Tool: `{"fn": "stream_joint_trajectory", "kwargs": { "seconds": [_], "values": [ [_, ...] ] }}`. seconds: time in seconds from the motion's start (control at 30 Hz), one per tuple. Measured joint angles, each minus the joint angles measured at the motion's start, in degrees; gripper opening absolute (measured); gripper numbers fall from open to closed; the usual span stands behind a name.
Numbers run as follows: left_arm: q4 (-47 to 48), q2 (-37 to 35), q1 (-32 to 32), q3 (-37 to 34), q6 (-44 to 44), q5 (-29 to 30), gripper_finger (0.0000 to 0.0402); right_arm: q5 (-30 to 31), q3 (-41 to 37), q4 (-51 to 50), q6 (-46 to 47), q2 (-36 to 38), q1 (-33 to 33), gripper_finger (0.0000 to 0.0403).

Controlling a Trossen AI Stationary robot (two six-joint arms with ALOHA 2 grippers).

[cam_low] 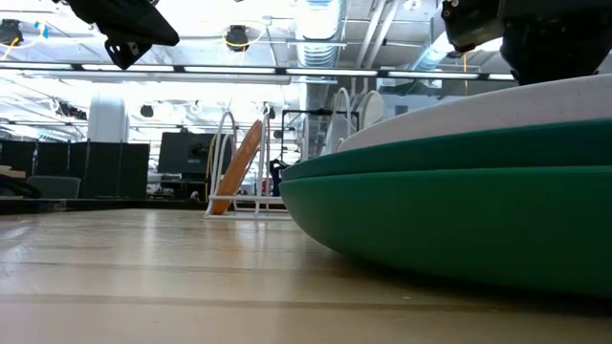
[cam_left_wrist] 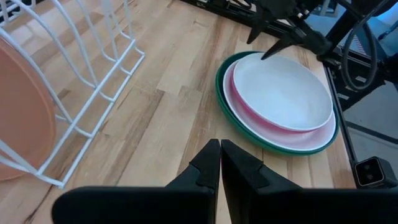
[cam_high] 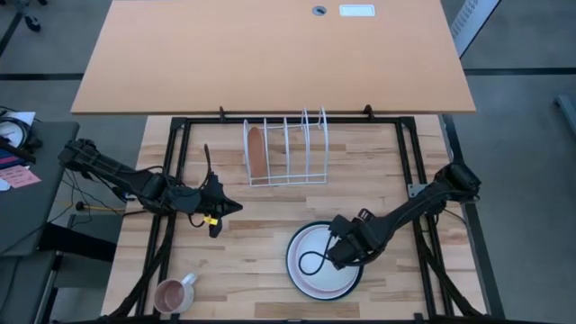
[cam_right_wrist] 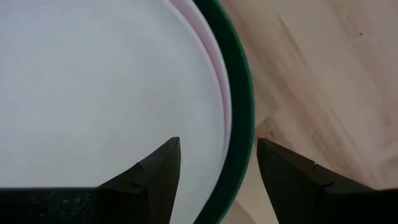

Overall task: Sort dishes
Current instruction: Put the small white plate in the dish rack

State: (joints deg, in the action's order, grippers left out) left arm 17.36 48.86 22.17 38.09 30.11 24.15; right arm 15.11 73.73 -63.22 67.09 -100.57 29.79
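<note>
Three plates are stacked near the table's front: a white plate on a pink one, which lies on a green one. An orange plate stands on edge in the white wire rack. My right gripper points down at the stack's right rim and is open. One finger is over the white plate and the other is outside the green rim. My left gripper hovers left of the stack, shut and holding nothing.
A small pink mug stands at the table's front left corner. The rack has free slots to the right of the orange plate. Bare wooden tabletop lies between the rack and the stack. Black frame rails run along the table's sides.
</note>
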Motion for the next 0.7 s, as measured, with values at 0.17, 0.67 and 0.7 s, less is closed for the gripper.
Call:
{"fn": "stream_joint_trajectory", "kwargs": {
  "seconds": [0.17,0.67,0.7],
  "values": [
    [0.0,0.0,0.0,0.0,1.2,0.0,0.0011,0.0,-0.1,-0.3,0.3,0.0,-0.4,0.0217],
    [-0.1,0.0,0.0,0.0,1.2,0.0,0.0011,4.3,-0.2,0.0,-1.6,0.0,-0.7,0.0188],
    [-0.1,0.0,0.0,0.0,1.2,0.0,0.0011,4.4,-0.2,0.3,-1.6,0.0,-0.7,0.0188]
  ]
}}
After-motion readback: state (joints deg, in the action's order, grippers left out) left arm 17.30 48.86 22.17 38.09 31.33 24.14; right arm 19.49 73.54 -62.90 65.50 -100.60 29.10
